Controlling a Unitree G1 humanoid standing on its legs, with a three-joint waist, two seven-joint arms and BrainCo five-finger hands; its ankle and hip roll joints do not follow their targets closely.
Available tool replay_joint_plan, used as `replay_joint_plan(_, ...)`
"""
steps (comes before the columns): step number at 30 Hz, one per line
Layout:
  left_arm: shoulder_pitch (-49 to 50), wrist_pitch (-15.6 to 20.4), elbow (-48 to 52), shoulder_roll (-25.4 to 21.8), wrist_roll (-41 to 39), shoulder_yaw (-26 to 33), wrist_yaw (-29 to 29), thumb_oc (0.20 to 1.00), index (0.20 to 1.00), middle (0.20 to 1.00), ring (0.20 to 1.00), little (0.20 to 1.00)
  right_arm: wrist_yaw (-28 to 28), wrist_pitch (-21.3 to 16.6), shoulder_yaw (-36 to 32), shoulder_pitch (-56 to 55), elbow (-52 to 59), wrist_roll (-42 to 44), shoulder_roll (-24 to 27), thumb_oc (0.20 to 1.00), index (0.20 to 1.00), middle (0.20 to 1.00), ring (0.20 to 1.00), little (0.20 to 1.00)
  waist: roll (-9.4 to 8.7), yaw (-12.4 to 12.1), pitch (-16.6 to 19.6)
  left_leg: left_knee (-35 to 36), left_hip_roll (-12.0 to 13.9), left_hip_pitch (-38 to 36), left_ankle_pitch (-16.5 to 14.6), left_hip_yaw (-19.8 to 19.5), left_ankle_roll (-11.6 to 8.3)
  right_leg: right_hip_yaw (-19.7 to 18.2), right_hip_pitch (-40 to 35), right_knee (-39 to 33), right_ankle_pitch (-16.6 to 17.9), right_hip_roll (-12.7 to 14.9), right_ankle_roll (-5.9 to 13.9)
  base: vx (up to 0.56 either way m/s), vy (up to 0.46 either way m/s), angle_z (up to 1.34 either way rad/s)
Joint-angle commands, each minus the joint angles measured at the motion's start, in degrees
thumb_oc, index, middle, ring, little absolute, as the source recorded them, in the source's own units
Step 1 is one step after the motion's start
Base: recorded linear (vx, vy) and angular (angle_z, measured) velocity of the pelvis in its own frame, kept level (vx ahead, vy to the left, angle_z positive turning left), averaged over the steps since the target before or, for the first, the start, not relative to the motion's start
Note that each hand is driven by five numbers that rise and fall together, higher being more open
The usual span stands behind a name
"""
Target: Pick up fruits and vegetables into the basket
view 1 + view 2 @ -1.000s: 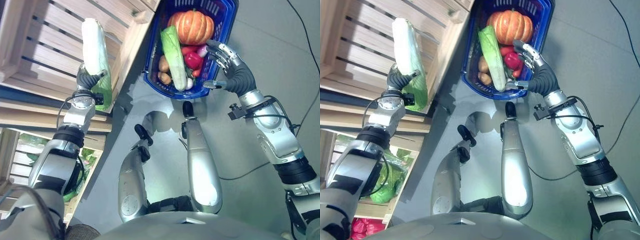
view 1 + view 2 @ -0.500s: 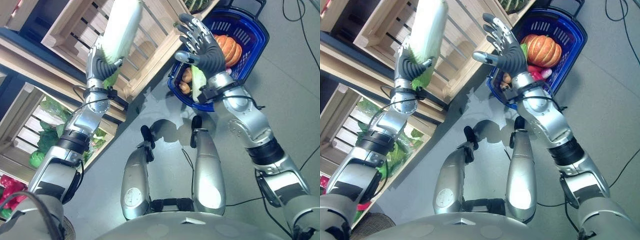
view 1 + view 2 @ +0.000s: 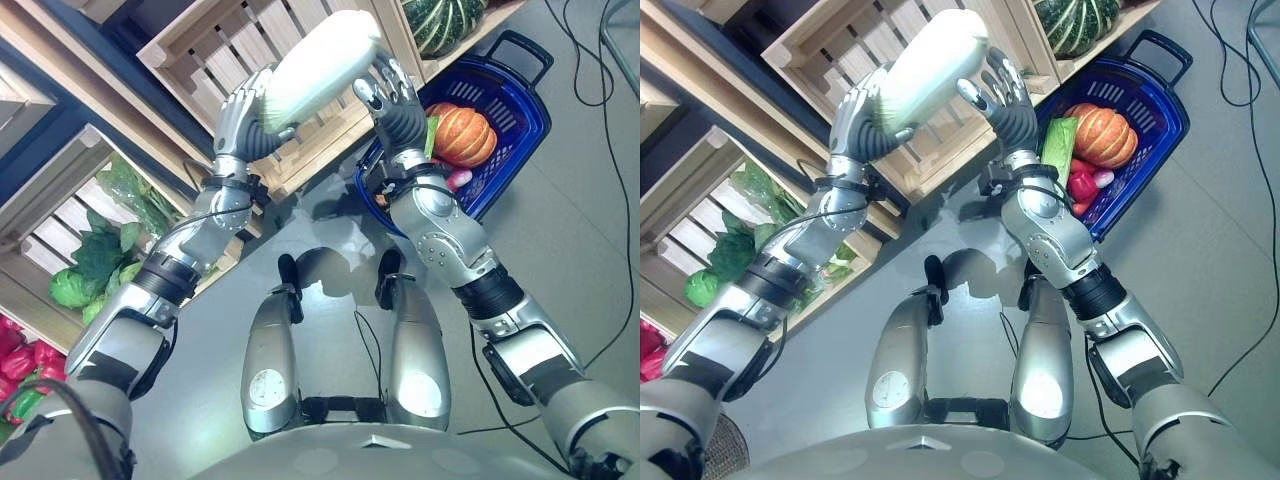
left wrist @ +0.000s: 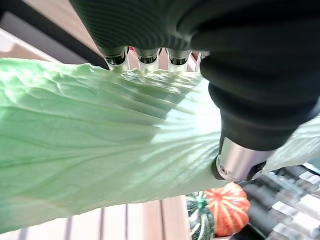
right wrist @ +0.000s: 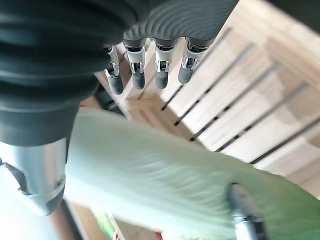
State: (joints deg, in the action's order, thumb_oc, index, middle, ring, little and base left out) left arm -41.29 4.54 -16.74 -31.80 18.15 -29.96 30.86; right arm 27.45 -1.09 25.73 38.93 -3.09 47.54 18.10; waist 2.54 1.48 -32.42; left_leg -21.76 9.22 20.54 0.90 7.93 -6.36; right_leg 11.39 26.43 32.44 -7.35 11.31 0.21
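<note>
I am wearing dark ribbed covers point(image 4: 260, 75) over the palms and thumb bases of my left hand point(image 3: 245, 118) and right hand point(image 3: 398, 108). Silver fingers point(image 5: 136, 67) are ending in dark tips, and my silver-grey arms point(image 3: 440, 235) are showing black bands.

I count one long pale cabbage point(image 3: 318, 68) held up, one blue basket point(image 3: 520, 110) on the floor, and in it I see one orange pumpkin point(image 3: 463, 135), one more pale cabbage point(image 3: 1058, 148), at least one red pepper point(image 3: 1081, 185). I count one striped green squash point(image 3: 440, 22) on the shelf, and two wooden crates point(image 3: 245, 45) I can make out, one holding several leafy greens point(image 3: 100, 250)
</note>
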Motion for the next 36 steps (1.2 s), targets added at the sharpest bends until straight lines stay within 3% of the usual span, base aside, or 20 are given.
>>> replay_joint_plan(1,-4.78,0.44,7.33,-1.08,4.4,-1.28,3.72,0.2,0.2,0.2,0.2,0.2,0.88,-4.13,-0.66,4.01,1.3,4.55,-4.02,1.0,1.0,1.0,1.0,1.0,-3.41,-0.25,2.63,-4.84,-1.81,-0.52,-6.97,3.46,2.97,-0.38,-5.04,-5.46,0.74,-0.16,2.74,0.02,-0.045,0.03)
replay_joint_plan(13,-8.57,-3.47,9.61,-0.97,18.63,-7.54,-3.6,0.2,0.2,0.2,0.2,0.2,-6.92,-2.11,0.74,4.6,-2.15,17.27,-5.63,1.0,1.0,1.0,1.0,1.0,-3.8,-0.76,2.69,-4.85,-1.75,-1.1,-7.44,2.84,2.88,0.26,-6.17,-5.97,0.76,-0.03,2.96,0.0,-0.012,0.02)
replay_joint_plan(19,-9.77,-5.01,10.54,-0.42,23.26,-11.97,-10.82,0.2,0.2,0.2,0.2,0.2,-9.35,-5.43,0.83,5.92,-2.54,21.41,-5.1,1.0,1.0,1.0,1.0,1.0,-3.95,-0.95,2.85,-4.8,-1.48,-1.04,-7.72,2.76,2.86,0.75,-6.36,-6.47,0.91,0.23,3.41,0.0,0.0,0.0)
replay_joint_plan(26,-8.83,-7.09,11.31,0.67,25.22,-16.01,-21.48,0.2,0.2,0.2,0.2,0.2,-10.14,-9.82,-0.71,8.39,-2.35,18.97,-4.37,1.0,1.0,1.0,1.0,1.0,-3.5,-0.91,2.78,-4.31,-1.71,-1.08,-7.87,2.44,2.89,0.84,-6.55,-7.43,1.27,0.41,3.79,-0.01,0.002,0.0)
replay_joint_plan(30,-6.05,-6.67,12.16,-0.58,26.4,-16.91,-22.29,0.2,0.2,0.2,0.2,0.2,-7.77,-12.44,-2.14,9.46,-1.94,14.75,-2.68,1.0,1.0,1.0,1.0,1.0,-2.8,-1.02,2.74,-3.94,-1.85,-1.03,-7.79,2.34,2.74,1.03,-6.53,-8.03,1.55,0.72,3.96,-0.04,0.03,0.03)
replay_joint_plan(32,-3.9,-6.7,12.89,-1.3,26.56,-16.47,-21.77,0.2,0.2,0.2,0.2,0.2,-7.52,-14.96,-3.03,9.66,-1.91,11.62,-1.45,0.2,0.2,0.2,0.2,0.2,-2.37,-1.12,2.64,-3.72,-1.97,-1.14,-7.81,2.31,2.76,1.13,-6.69,-8.44,1.64,0.81,3.97,-0.04,0.041,0.02)
replay_joint_plan(36,-0.34,-7.65,12.95,-2.39,26.06,-16.09,-18.91,0.2,0.2,0.2,0.2,0.2,-5.19,-17.93,-4.71,9.89,-1.94,4.29,-0.19,0.2,0.2,0.2,0.2,0.2,-1.48,-1.14,2.63,-3.67,-2.04,-0.79,-7.95,2.49,2.84,1.23,-6.23,-8.51,1.64,1.05,4.08,-0.03,0.031,0.01)
